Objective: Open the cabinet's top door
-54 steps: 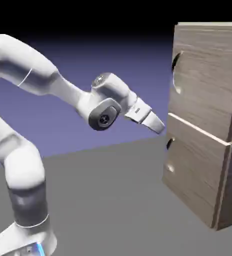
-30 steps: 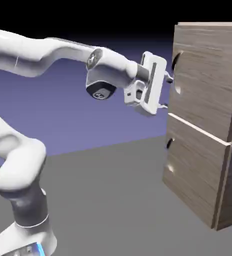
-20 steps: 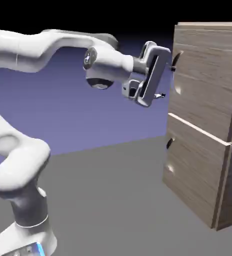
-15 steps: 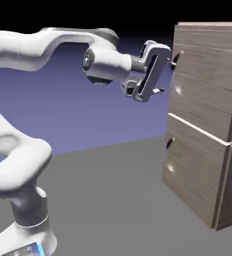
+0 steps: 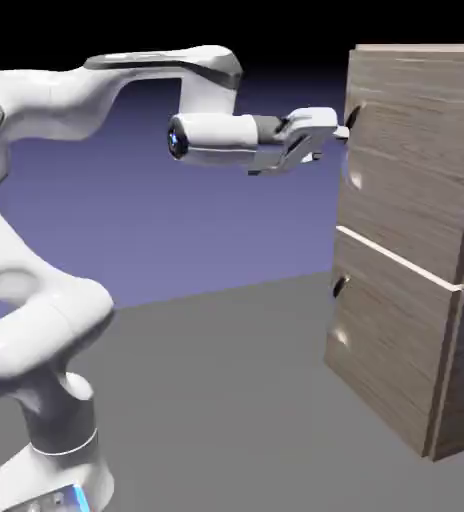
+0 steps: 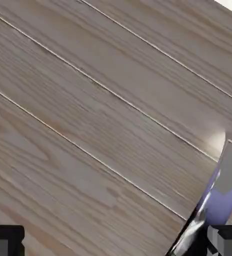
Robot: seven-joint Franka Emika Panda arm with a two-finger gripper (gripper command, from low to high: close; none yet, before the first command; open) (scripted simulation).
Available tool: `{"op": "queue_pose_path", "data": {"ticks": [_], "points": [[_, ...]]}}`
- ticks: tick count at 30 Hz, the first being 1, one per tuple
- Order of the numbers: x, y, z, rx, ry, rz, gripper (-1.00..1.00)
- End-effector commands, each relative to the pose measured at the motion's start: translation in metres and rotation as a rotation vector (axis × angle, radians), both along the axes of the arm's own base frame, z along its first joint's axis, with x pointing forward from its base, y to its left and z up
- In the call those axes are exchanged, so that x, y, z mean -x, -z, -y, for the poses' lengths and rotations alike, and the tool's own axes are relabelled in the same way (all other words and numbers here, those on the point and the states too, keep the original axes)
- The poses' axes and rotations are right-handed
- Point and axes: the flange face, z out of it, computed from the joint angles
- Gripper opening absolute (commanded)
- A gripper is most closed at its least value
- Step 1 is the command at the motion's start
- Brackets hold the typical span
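1. Cabinet (image 5: 416,240) is standing at the right of the exterior view, on the grey table (image 5: 226,400), its two wood-grain panels facing left.
2. Top door (image 5: 401,160) is filling the upper right of that view, lying flush with the cabinet, above the pale seam that is dividing it from the lower panel (image 5: 386,350).
3. Handle (image 5: 352,145) is showing as a dark curve on the door's left edge; in the hand view it is running up from the bottom edge at lower right as a shiny metal bar.
4. Arm (image 5: 96,100) is reaching level across the top of the exterior view, from upper left toward the door.
5. Gripper (image 5: 339,130) is sitting right at the handle's upper end, with its jaws standing wide apart and the handle between them.
6. Fingertips (image 6: 227,240) are showing as dark blocks in the hand view's two bottom corners, the right one just beside the handle; contact is too close to tell.
7. Wood grain is filling the rest of the hand view, slanting from upper left to lower right.
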Motion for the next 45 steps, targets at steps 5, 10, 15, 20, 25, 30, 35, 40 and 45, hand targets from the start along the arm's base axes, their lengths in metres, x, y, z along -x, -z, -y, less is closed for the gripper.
{"op": "queue_pose_path", "data": {"ticks": [5,10,15,20,25,30,35,40,45], "points": [[-0.014,0.012,-0.024,-0.234,0.014,0.052,0.00],[-0.028,0.025,-0.047,-0.450,0.022,0.093,0.00],[-0.064,0.026,-0.046,-0.448,0.023,0.092,0.00],[-0.074,0.025,-0.043,-0.451,0.008,0.090,-1.00],[-0.055,0.025,-0.034,-0.454,-0.055,0.075,-1.00],[-0.042,0.026,-0.026,-0.455,-0.102,0.064,-1.00],[-0.029,0.025,-0.018,-0.457,-0.149,0.054,-1.00],[-0.006,0.025,-0.001,-0.460,-0.236,0.033,-1.00],[0.018,0.025,0.021,-0.462,-0.335,0.010,-1.00]]}}
